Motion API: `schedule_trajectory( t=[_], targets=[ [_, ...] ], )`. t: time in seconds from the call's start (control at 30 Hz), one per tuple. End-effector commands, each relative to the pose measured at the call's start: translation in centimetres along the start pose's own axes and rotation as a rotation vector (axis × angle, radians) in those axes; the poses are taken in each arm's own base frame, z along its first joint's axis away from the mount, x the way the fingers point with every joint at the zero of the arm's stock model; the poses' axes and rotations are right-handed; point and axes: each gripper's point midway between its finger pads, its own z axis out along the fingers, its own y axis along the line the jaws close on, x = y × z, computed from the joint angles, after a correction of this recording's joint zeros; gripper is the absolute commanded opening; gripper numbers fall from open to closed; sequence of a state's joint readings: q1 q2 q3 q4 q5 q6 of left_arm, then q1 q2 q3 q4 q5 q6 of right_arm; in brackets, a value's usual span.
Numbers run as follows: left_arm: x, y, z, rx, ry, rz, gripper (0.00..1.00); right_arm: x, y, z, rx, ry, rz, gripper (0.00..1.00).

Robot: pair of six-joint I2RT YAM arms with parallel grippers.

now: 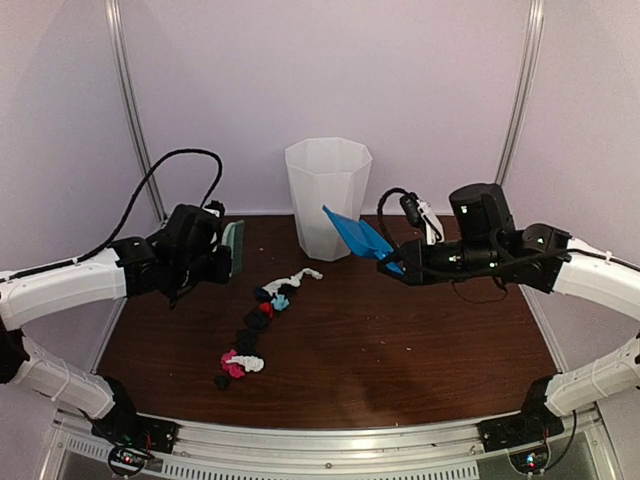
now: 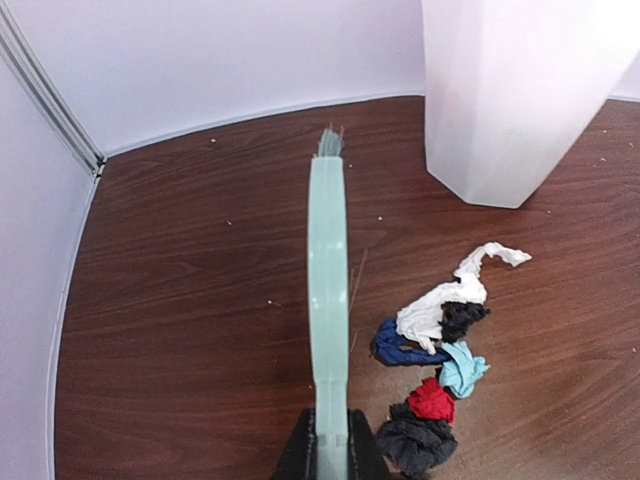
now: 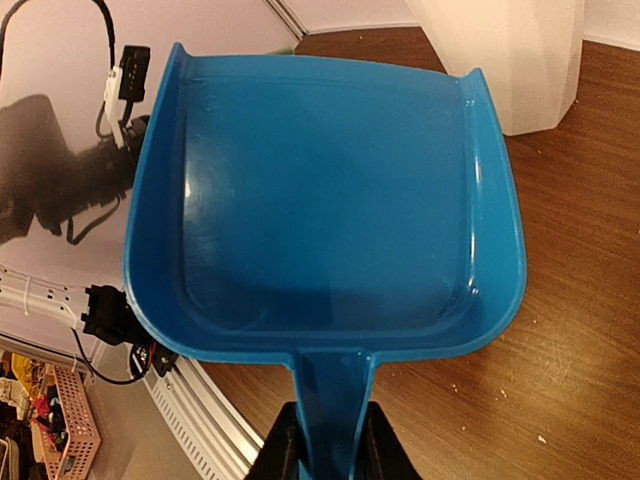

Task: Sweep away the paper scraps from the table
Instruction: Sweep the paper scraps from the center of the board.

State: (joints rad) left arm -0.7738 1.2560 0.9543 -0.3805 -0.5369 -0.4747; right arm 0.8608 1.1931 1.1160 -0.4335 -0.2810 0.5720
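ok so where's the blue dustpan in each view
top external: dustpan right of centre, just right of the white bin
left wrist: not in it
right wrist: fills most of the frame
shared landmark: white bin, top right in both wrist views

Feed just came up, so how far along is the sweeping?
Done: brush in the left gripper, dustpan in the right gripper. In hand: nothing being swept; the dustpan is empty. Left: the paper scraps lie in a trail on the table, clear of the brush.
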Motion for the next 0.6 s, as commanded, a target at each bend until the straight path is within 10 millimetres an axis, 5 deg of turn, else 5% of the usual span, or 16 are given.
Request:
schedule_trajectory(
  t=[0.0,0.3,0.57],
  targets=[
    [-2.8,-0.9,2.8,0.066,-0.029,0.021,0.00,1.5,-1.3,-1.3,0.072,-0.071,-0.019,0.00],
    [-0.6,-1.5,9.0,0.100,0.102,0.103,0.00,7.5,-3.8,-1.6,0.135,-0.012,0.005,0.00],
    [3.6,-3.4,12.2,0.186,0.222,0.111,0.00,9.6,-4.8,-1.4,0.175,0.016,0.001,0.00]
  ],
)
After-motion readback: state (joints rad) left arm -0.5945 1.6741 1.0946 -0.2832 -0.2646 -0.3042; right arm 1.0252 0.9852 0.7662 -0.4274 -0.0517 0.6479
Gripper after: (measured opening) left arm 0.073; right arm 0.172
